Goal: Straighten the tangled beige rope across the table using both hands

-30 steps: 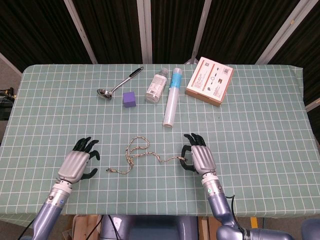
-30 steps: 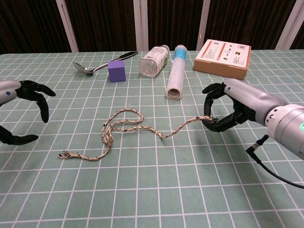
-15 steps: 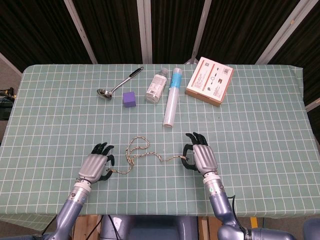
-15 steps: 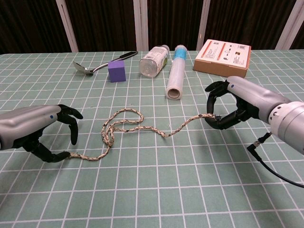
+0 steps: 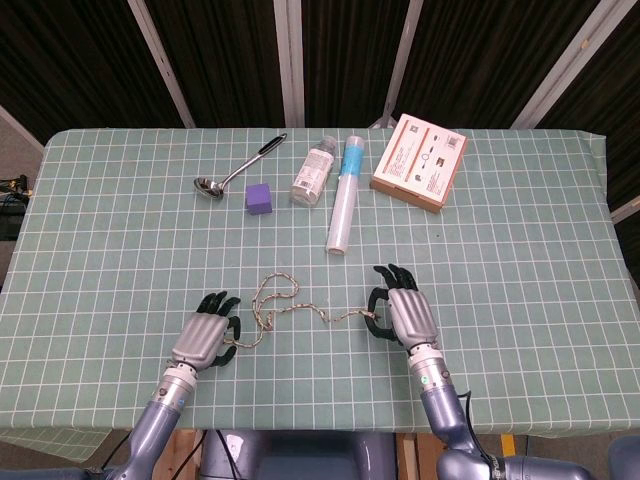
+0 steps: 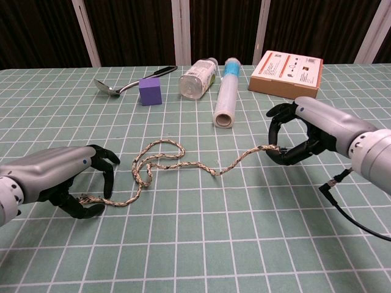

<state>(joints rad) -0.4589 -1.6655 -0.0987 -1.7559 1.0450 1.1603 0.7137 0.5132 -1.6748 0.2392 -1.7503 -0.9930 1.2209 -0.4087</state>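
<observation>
The rope (image 6: pixel 174 163) lies on the green checked table (image 5: pixel 520 250) between the two hands, its long axis running side to side from one hand to the other. The right hand (image 6: pixel 302 131) pinches one end, with the strand lifting slightly off the cloth toward its fingertips. The left hand (image 6: pixel 73 183) is curled over the other, frayed end, thumb below and fingers above. It looks closed on that end, though the contact itself is partly hidden by the fingers in both views. Just inward of the left hand the rope doubles back into loose loops, and that slack sits nearer the left hand than the right. Judging from this, drawing the hands apart along the rope's line should pull the loops out.
</observation>
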